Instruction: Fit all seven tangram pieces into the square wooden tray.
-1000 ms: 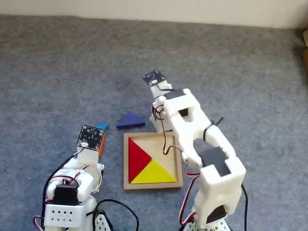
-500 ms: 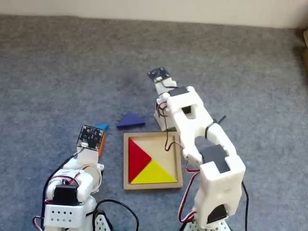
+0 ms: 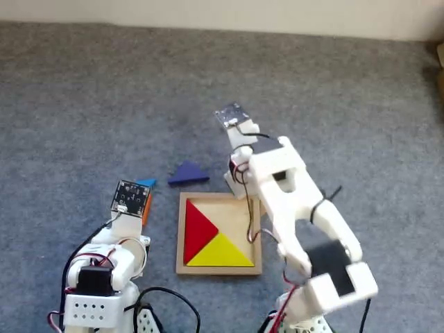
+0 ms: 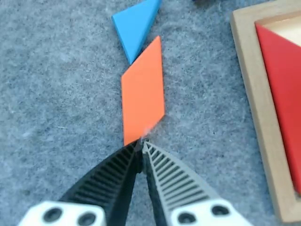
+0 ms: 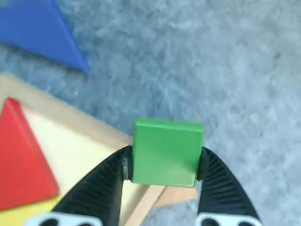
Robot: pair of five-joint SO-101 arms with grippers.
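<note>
The square wooden tray (image 3: 183,236) lies between the two arms with a red triangle (image 3: 198,223) and a yellow triangle (image 3: 220,252) in it. My right gripper (image 5: 162,162) is shut on a green square piece (image 5: 165,150), held above the tray's far right corner (image 5: 141,197). A dark blue triangle (image 3: 188,173) lies on the carpet just beyond the tray. My left gripper (image 4: 141,147) is shut with nothing in it, its tips at the near end of an orange parallelogram (image 4: 142,91). A light blue triangle (image 4: 135,22) touches the parallelogram's far end.
Grey carpet (image 3: 104,90) covers the whole work surface, with open room beyond the pieces and to both sides. A pale wall strip runs along the far edge.
The right gripper has closed on the green square and lifted it a little at the tray's far right corner. The left arm has not moved.
</note>
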